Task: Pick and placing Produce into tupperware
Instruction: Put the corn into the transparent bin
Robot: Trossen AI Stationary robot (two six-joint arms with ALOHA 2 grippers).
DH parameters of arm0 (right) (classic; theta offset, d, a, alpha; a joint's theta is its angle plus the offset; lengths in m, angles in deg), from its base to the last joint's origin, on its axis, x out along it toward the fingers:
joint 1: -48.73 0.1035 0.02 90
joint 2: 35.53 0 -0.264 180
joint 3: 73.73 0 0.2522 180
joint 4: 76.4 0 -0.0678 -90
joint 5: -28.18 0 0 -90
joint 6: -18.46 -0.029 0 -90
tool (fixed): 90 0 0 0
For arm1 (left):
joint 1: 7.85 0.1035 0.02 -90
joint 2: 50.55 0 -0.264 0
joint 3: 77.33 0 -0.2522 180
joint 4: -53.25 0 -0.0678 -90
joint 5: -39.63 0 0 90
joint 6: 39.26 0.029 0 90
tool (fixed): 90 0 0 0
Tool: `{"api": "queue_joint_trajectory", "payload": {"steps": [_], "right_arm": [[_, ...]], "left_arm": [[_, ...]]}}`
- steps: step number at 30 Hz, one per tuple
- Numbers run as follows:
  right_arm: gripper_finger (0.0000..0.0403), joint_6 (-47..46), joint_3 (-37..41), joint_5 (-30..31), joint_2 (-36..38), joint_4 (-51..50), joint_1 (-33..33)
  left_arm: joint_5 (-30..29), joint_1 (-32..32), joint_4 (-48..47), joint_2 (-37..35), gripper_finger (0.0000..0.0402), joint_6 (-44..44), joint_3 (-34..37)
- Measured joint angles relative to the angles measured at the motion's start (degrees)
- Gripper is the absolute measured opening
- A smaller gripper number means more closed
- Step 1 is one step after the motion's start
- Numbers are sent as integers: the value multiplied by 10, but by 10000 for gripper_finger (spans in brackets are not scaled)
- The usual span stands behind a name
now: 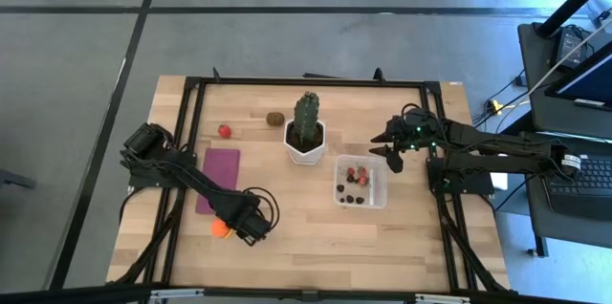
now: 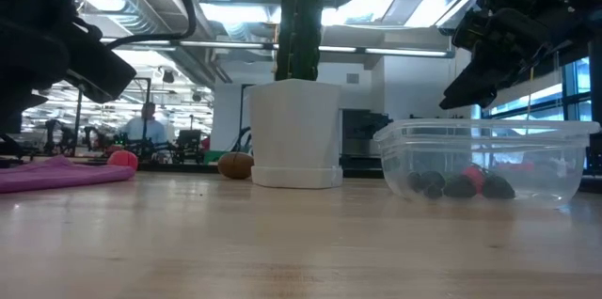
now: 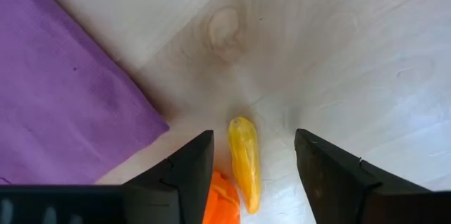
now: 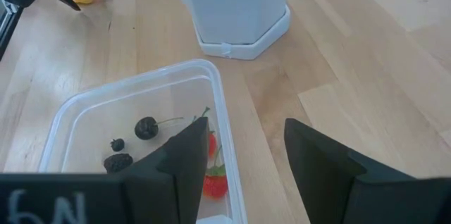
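An orange produce piece (image 3: 244, 160) and a slim yellow one lie on the wooden table near its front left. My left gripper (image 3: 254, 137) points down over the yellow one, open, one finger on each side of the piece. Beyond it lie a red piece (image 1: 224, 131) and a brown kiwi-like piece (image 1: 274, 119). The clear tupperware (image 1: 360, 182) stands right of centre, with red pieces (image 4: 215, 182) and dark berries (image 4: 146, 127) inside. My right gripper (image 1: 390, 151) hovers open above the tupperware's far right corner, with nothing between its fingers.
A green cactus in a white pot (image 1: 306, 132) stands at the table's middle, just left of the tupperware. A flat purple mat (image 1: 218, 178) lies beside the left gripper, on its far side. Bare wood lies between the left gripper and the tupperware.
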Motion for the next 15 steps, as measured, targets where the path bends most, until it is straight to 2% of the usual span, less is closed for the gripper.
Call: {"api": "queue_joint_trajectory", "payload": {"steps": [15], "right_arm": [[188, 0, 0, 0, 0, 0, 0]], "left_arm": [[-1, 0, 1, 0, 122, 0, 0]]}}
